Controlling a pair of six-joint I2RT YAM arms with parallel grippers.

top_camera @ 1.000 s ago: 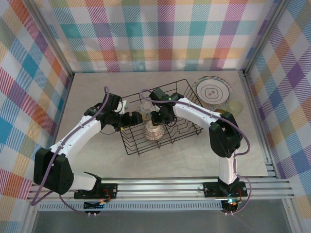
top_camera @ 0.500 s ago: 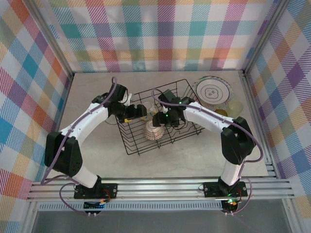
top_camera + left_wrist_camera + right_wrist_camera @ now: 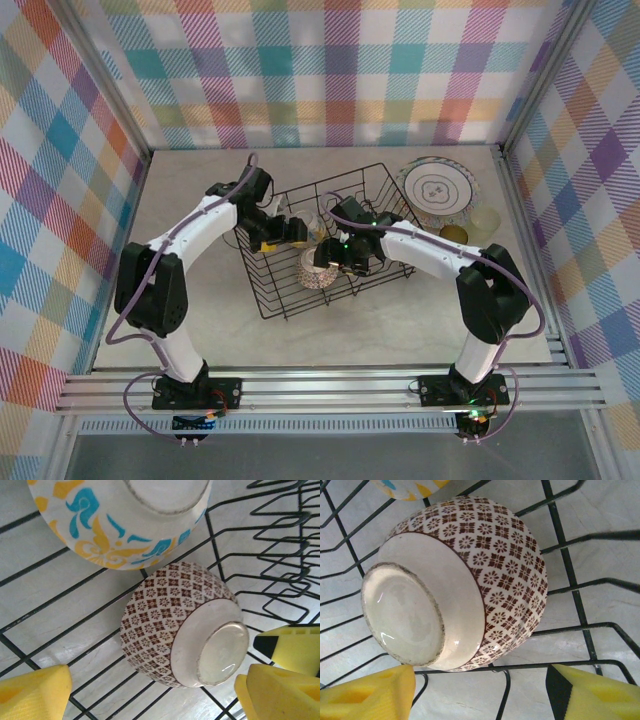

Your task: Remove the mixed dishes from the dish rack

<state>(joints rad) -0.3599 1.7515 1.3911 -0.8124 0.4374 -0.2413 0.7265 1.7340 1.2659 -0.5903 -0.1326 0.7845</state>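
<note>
The black wire dish rack (image 3: 375,262) stands mid-table. Inside it a brown-patterned bowl (image 3: 316,270) lies upside down, foot ring up (image 3: 170,625) (image 3: 465,580). A blue-and-yellow bowl (image 3: 120,520) (image 3: 410,487) lies right beside it. My left gripper (image 3: 295,233) (image 3: 155,695) hovers over the rack floor, open, the brown bowl just ahead of its yellow fingers (image 3: 35,690). My right gripper (image 3: 332,258) (image 3: 480,695) comes in from the other side, also open, the same bowl just beyond its fingertips (image 3: 365,692). Neither holds anything.
Outside the rack at the right back lie a cream plate with dark lines (image 3: 437,190), a pale-green cup (image 3: 486,219) and an amber cup (image 3: 453,233). Upright wire dividers (image 3: 280,555) stand close to the bowl. Both grippers work within a hand's width of each other.
The left arm has swung further back and reached into the rack from the left. The right gripper has opened wider and shifted a little at the same height.
</note>
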